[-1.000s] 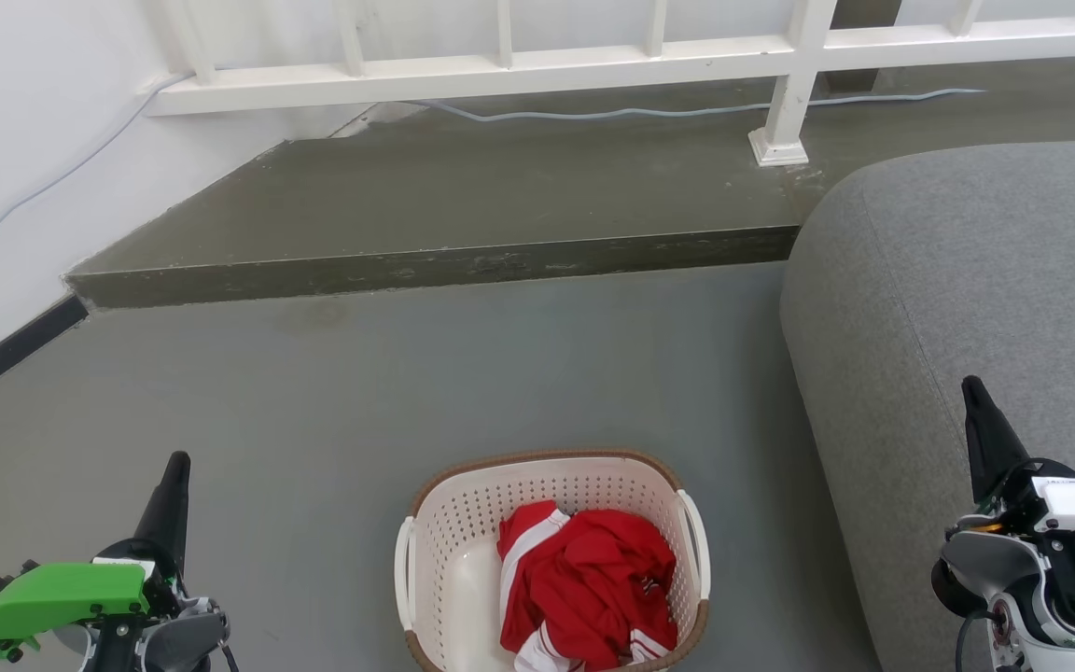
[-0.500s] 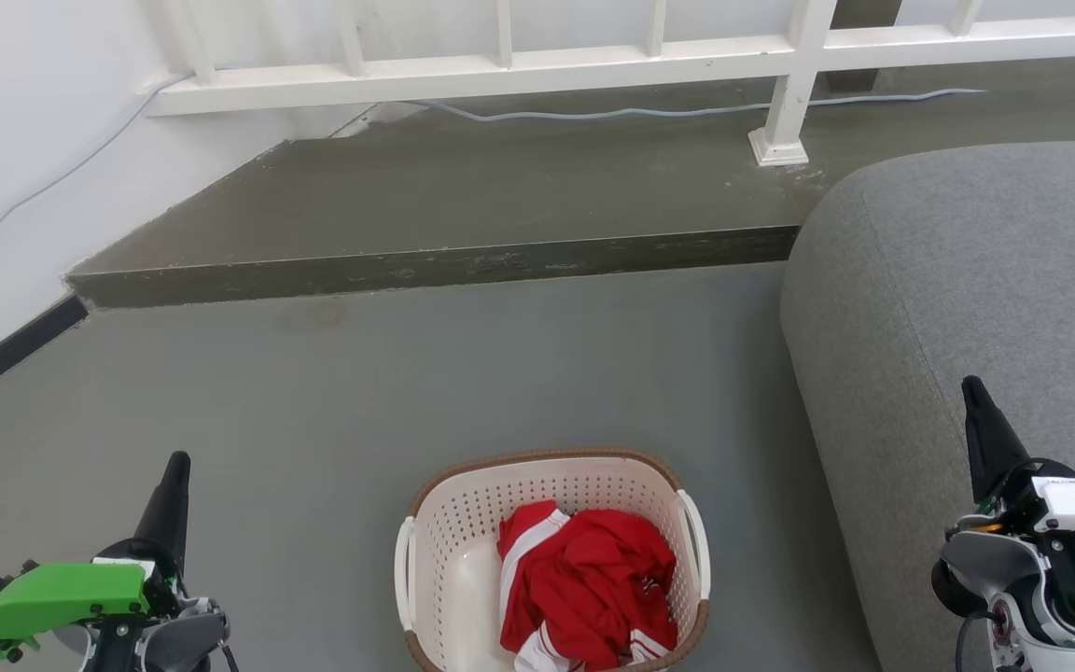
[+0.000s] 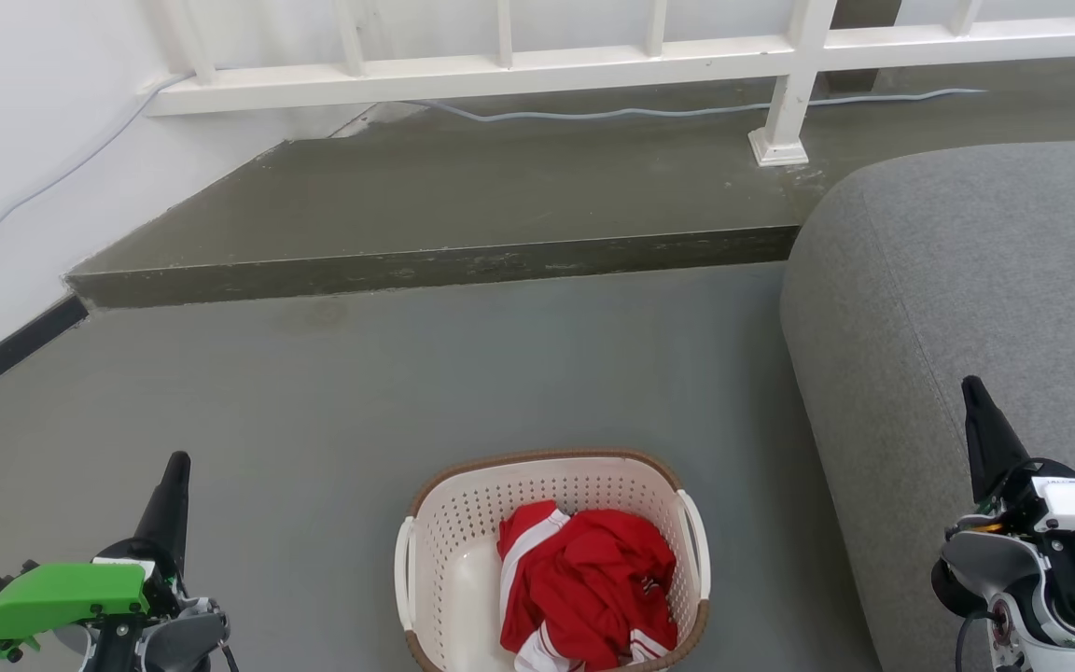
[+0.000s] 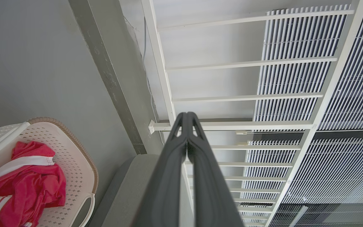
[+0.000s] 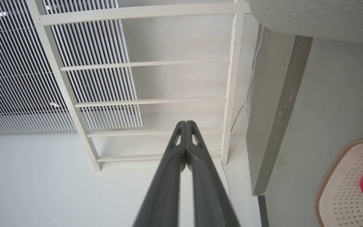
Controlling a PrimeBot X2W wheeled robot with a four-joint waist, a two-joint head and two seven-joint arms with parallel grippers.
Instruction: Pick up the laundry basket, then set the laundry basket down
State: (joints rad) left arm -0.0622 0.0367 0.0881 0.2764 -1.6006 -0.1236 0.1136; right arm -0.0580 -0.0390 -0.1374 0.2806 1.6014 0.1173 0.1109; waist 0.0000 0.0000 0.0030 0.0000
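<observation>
The laundry basket [image 3: 463, 523] stands on the grey floor at the bottom centre of the head view, cream-white and perforated, with a brown rim and white side handles. A crumpled red-and-white garment [image 3: 584, 583] lies inside it. My left gripper [image 3: 175, 464] hovers to the basket's left, shut and empty, apart from it. My right gripper [image 3: 970, 385] is shut and empty over the sofa edge on the right. The left wrist view has the basket [image 4: 77, 164] at lower left beside the shut left gripper [image 4: 187, 114]. In the right wrist view the basket [image 5: 348, 186] lies at lower right of the shut right gripper [image 5: 185, 122].
A grey sofa [image 3: 985, 280] fills the right side, close to the basket. A raised concrete step [image 3: 444, 266] runs across ahead, with a white railing [image 3: 593, 65] and a cable [image 3: 687, 110] behind it. A white wall [image 3: 15, 140] closes the left.
</observation>
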